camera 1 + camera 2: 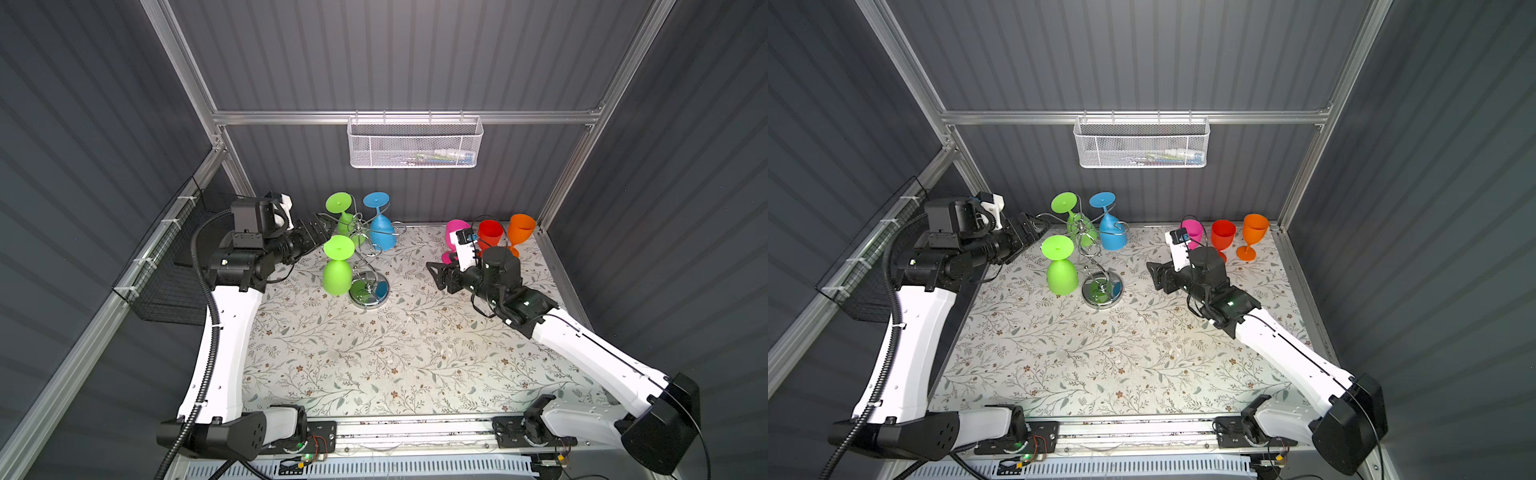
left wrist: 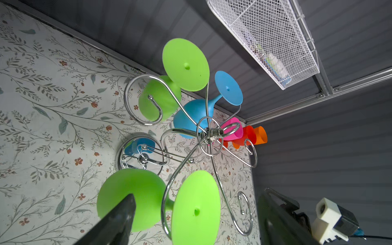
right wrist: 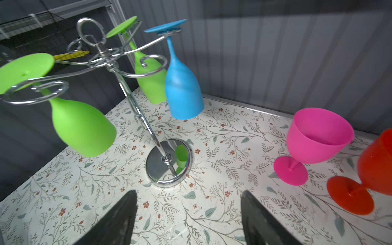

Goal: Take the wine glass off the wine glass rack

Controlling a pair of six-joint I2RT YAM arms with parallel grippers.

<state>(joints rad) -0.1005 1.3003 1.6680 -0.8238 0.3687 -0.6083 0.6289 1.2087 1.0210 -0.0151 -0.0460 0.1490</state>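
Note:
The chrome wine glass rack stands at the back left of the floral table. Three wine glasses hang upside down on it: a near green one, a far green one and a blue one. My left gripper is open, and the near green glass's foot and stem lie just ahead of its fingers. My right gripper is open and empty, over the table to the right of the rack.
Pink, red and orange glasses stand upright at the back right, just behind my right wrist. A white mesh basket hangs on the back wall, and a black wire basket on the left wall.

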